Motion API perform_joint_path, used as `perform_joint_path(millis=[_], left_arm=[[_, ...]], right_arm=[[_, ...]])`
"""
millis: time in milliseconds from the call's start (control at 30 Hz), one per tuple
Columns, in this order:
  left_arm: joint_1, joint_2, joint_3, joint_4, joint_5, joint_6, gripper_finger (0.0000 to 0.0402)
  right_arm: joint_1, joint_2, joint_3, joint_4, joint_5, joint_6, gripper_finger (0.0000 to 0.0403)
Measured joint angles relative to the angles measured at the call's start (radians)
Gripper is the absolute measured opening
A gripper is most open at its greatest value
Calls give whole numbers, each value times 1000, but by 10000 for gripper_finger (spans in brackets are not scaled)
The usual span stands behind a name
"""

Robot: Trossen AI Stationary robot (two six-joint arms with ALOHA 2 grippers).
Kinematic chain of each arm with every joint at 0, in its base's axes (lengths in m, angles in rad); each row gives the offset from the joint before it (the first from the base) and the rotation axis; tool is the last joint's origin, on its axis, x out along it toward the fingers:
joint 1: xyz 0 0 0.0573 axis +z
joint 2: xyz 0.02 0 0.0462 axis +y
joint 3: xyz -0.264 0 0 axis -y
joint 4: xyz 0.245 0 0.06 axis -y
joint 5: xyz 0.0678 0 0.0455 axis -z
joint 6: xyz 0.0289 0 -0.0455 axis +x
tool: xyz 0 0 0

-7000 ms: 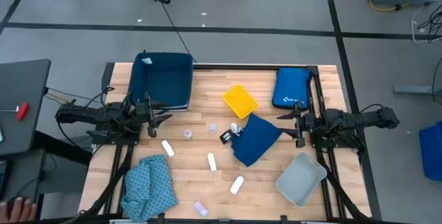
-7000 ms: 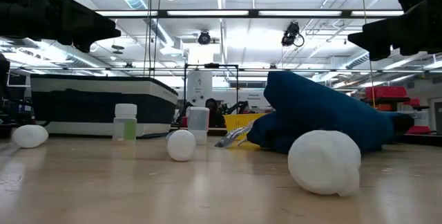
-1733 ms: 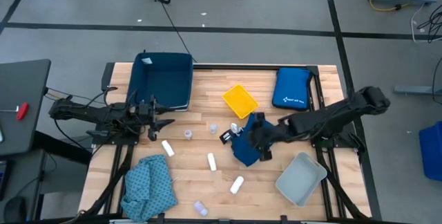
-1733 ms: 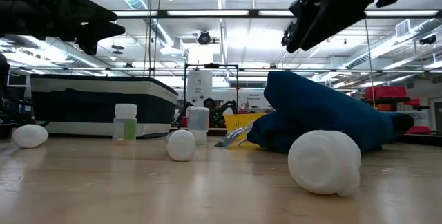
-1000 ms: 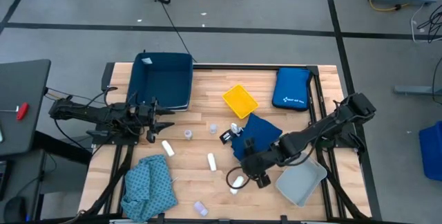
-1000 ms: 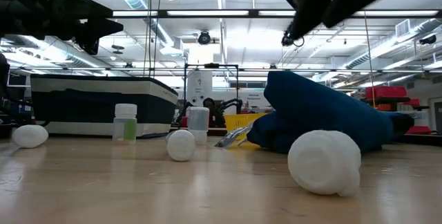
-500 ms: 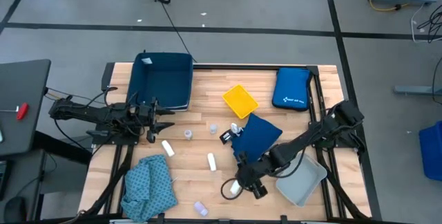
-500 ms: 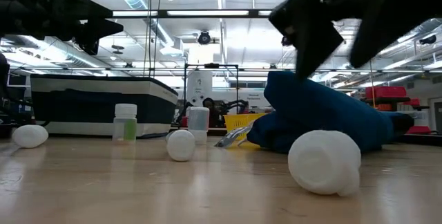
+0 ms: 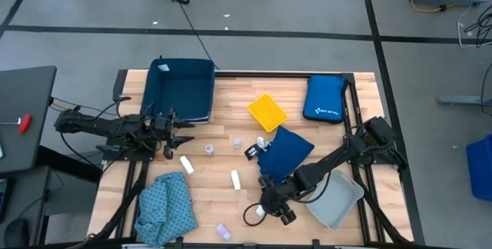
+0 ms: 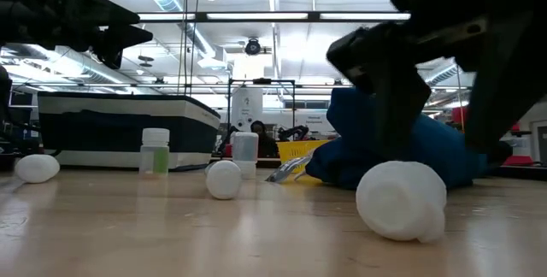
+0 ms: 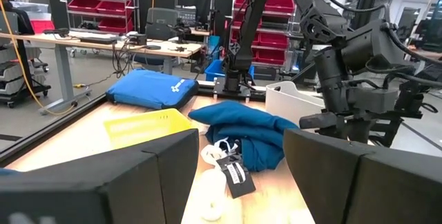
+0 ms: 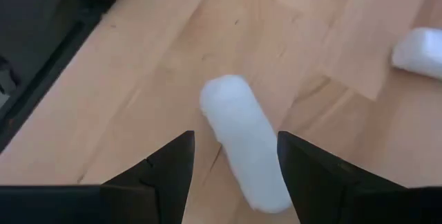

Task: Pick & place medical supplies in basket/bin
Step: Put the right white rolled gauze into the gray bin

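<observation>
My right gripper [image 12: 235, 156] is open and points down at a white roll [image 12: 245, 141] lying flat on the table near its near edge. The fingers stand on either side of the roll without touching it. The low view shows them [image 10: 393, 97] just above the roll [image 10: 402, 200]. More white rolls [image 9: 186, 164] [image 9: 235, 178] and small vials [image 9: 209, 149] [image 9: 223, 232] lie scattered on the wood. A teal cloth [image 9: 164, 207] lies near the left corner and a navy cloth [image 9: 286, 153] lies bunched mid-table. My left gripper [image 11: 242, 182] hovers open at the table's left side.
A dark blue bin [image 9: 182, 87] sits at the far left and a grey bin [image 9: 336, 199] at the near right, close to the right arm. A yellow tray [image 9: 267, 112] and a royal-blue pouch [image 9: 324, 97] lie toward the far edge.
My right gripper has moved toward the table's near edge and a little left, and has come down. Its open fingers now straddle the white roll near the near edge. The roll and the cloths have stayed where they were, and the left arm has shifted slightly toward the near edge.
</observation>
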Motion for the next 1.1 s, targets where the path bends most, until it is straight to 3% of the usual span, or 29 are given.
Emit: perform_joint_path(millis=[500, 633, 833, 1100], left_arm=[[0, 17, 1, 2, -1, 0, 216], [0, 17, 1, 4, -3, 0, 216], [0, 17, 1, 5, -2, -3, 216], [0, 17, 1, 5, -1, -3, 216]], right_arm=[[4, 80, 1, 15, 61, -52, 209], [9, 80, 1, 24, 71, -55, 164], [29, 81, 1, 29, 77, -51, 36], [55, 76, 1, 28, 80, 32, 36]])
